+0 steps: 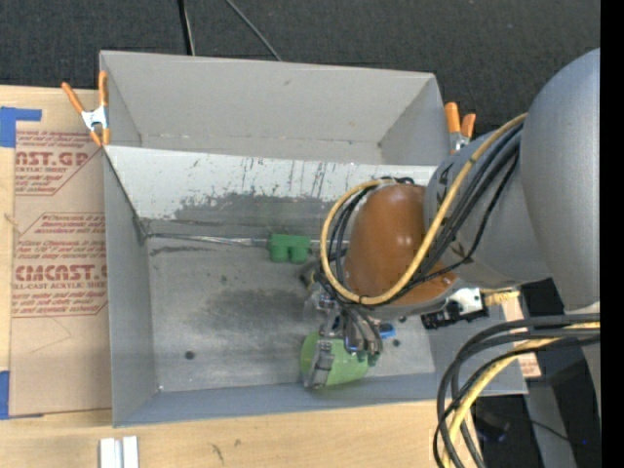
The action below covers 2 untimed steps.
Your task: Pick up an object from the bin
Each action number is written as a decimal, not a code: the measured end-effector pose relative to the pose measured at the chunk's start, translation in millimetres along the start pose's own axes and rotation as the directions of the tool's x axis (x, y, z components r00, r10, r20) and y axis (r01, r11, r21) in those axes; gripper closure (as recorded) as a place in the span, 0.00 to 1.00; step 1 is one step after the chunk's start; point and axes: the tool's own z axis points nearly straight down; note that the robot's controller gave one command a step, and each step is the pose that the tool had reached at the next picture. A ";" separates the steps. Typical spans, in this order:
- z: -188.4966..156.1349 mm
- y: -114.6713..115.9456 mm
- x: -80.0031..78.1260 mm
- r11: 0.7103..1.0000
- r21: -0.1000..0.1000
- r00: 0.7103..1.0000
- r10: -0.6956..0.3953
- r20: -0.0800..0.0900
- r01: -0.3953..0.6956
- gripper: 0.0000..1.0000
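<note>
My gripper (343, 337) is low at the front of the bin, right of the middle, close to the front wall. It is directly over a light green, rounded thing (341, 370) lying on the bin floor against that wall, and covers its upper part. A darker green block (287, 248) sits on the floor farther back, near the foot of the back wall and up-left of the gripper.
The arm with its orange-brown cover and yellow and black cables hangs over the right part of the bin and hides the floor there. The left half of the floor is bare, scuffed metal.
</note>
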 end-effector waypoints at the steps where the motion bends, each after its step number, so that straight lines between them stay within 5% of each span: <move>1: -1.6 1.0 -2.0 1.000 -0.003 1.000 -0.001 0.007 0.001 1.00; 2: -67.0 8.5 -3.2 0.952 0.000 0.952 -0.305 0.009 0.305 1.00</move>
